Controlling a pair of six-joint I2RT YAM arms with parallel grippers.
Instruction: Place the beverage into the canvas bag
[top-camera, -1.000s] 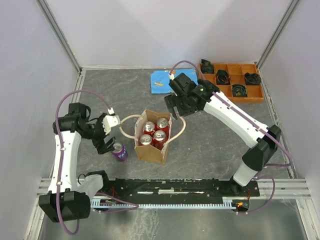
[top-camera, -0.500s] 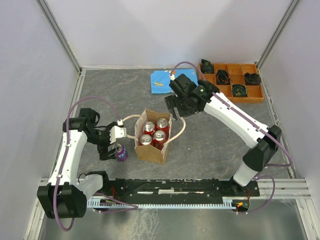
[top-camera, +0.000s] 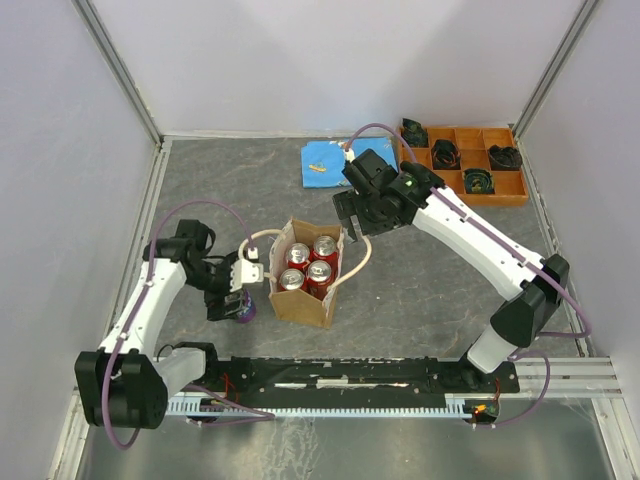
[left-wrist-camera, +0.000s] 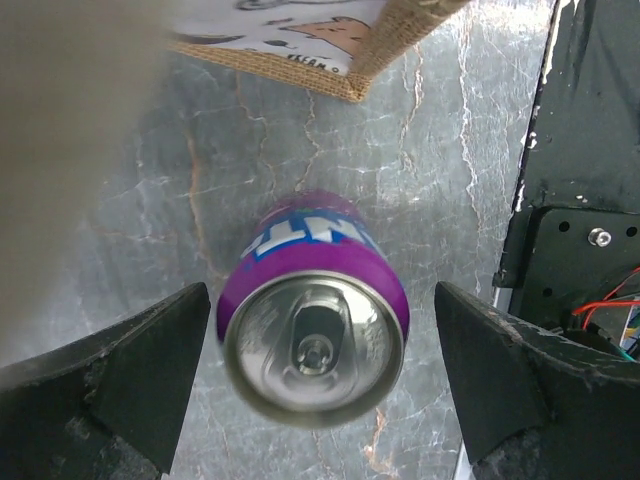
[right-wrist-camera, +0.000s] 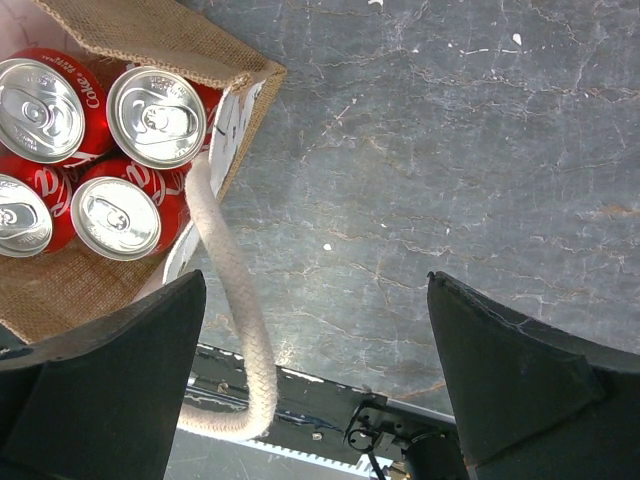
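Quick status from my side of the grey marbled table (top-camera: 430, 280). The purple soda can with the silver pull-tab top (top-camera: 240, 308) stands upright on the table, just beside the canvas bag (top-camera: 300, 306), at about the bag's 9 o'clock seen from above. It's outside the bag, not in it.

My left gripper (top-camera: 228, 297) is spread as wide as it goes and sits right over that purple soda can (left-wrist-camera: 315, 335). In the left wrist view my left gripper (left-wrist-camera: 320, 385) has one finger (left-wrist-camera: 130, 370) at the can's 9 o'clock and the other at its 3 o'clock, with bare table showing on both sides, so I'm not touching it. A corner of the canvas bag (left-wrist-camera: 345, 75) peeks in at 12 o'clock.

My right gripper (top-camera: 352, 222) is wide apart too and holds nothing. It hangs over the bag's 1 o'clock corner. From the right wrist, my right gripper (right-wrist-camera: 315, 385) looks down on the open canvas bag (right-wrist-camera: 150, 35), which has four red cola cans (right-wrist-camera: 155, 115) packed upright inside, and a cream rope handle (right-wrist-camera: 235, 320) loops off the bag's edge.

A blue cloth (top-camera: 322, 160) lies at the bag's 12 o'clock, and an orange wooden tray (top-camera: 495, 198) of dark bits sits well apart at 2 o'clock.
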